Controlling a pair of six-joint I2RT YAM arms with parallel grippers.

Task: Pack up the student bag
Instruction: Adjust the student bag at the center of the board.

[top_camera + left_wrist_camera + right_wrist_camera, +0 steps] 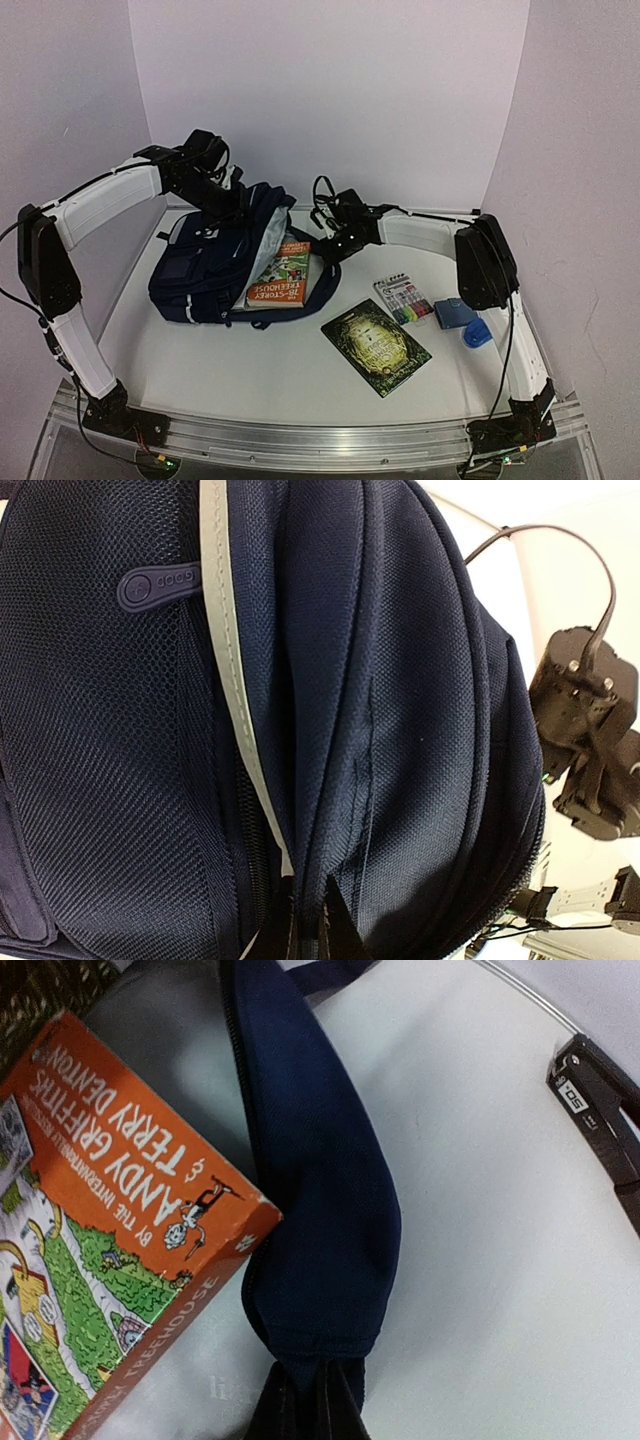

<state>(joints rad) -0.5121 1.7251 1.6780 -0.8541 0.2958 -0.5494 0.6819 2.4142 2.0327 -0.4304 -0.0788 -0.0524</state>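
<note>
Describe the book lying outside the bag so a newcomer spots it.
Find the navy student bag left of centre. Right of it, nearer the arm bases, a dark green book lies flat on the table. Unlike the orange book in the bag, its cover bears a pale oval.

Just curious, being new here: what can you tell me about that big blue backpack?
The student bag is navy woven fabric with mesh panels and pale stripes. It lies on the white table with its main compartment open. An orange book lies partly inside. The left gripper and right gripper each pinch its fabric.
</note>
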